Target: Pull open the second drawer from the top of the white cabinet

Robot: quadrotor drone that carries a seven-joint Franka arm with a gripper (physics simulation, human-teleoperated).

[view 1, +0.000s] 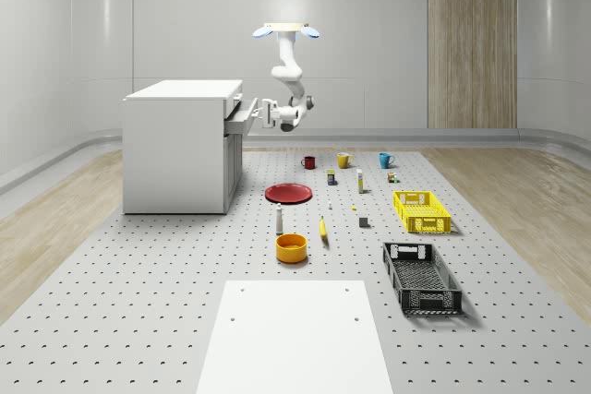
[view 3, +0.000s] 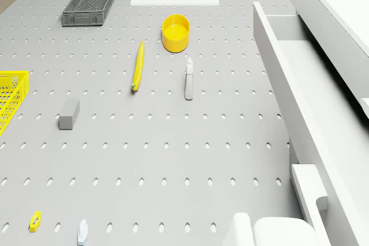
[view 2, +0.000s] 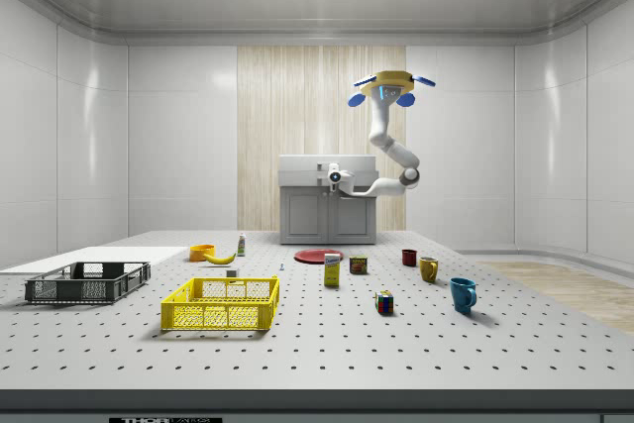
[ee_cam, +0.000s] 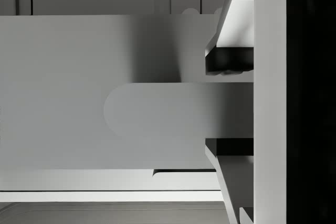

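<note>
The white cabinet stands at the whole-scene view's left. A drawer just under its top one is pulled partway out; in the drone view the open drawer shows its empty inside. My gripper is at the drawer's front, shut on its handle. In the wrist view the rounded handle lies between the two dark finger pads, with the gripper closed around it. The drone hovers in front of the cabinet, higher than its top, with the arm bent down toward the drawer. The side view shows the gripper against the cabinet.
On the table top in front of the cabinet lie a red plate, a yellow bowl, a banana, a white bottle, mugs, a yellow crate and a black crate. A white board lies nearer.
</note>
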